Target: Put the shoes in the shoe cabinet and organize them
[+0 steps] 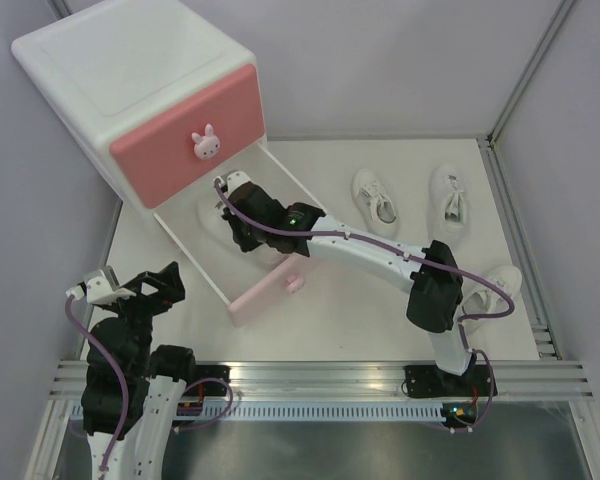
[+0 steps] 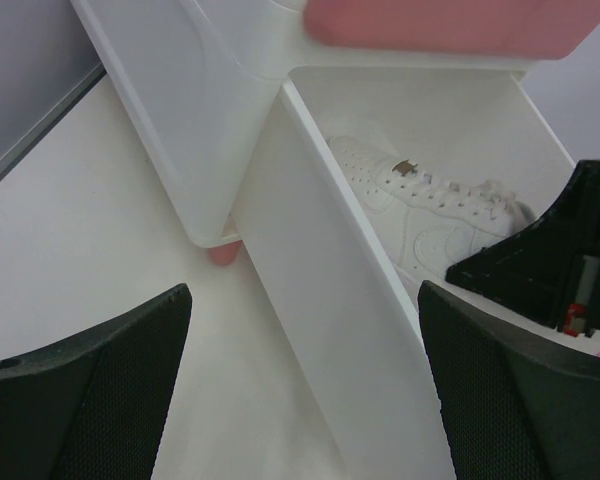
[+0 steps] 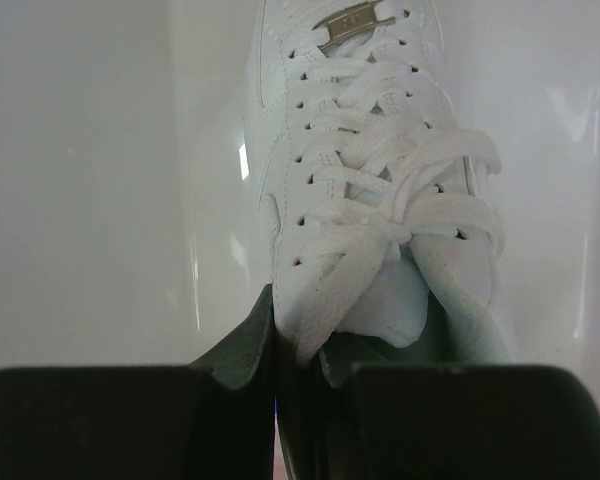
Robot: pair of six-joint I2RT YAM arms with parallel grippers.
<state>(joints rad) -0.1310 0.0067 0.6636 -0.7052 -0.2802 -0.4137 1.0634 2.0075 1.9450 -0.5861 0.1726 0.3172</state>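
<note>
Left gripper (image 1: 150,285), nearest, hovers over the near-left tabletop (image 1: 360,310). Jaws wide apart, holding nothing. It faces the left wall of the lower drawer (image 2: 320,330), likely parked clear of the working arm.

Shoe cabinet (image 1: 130,70) sits far left, angled. Upper drawer (image 1: 185,140) closed, lower drawer pulled out toward the arms.

Right gripper (image 3: 298,350) reaches down into that drawer, jaws nearly together, pinching the tongue-and-collar end of one white sneaker (image 3: 365,180). This sneaker lies lengthwise on the drawer floor, toe toward the cabinet, judged so a second shoe fits beside it. Release looks due next.

Outside, on the right of the tabletop: far-middle sneaker (image 1: 375,200), far-right sneaker (image 1: 450,198), and near-right sneaker (image 1: 492,285), partly behind the right arm.
</note>
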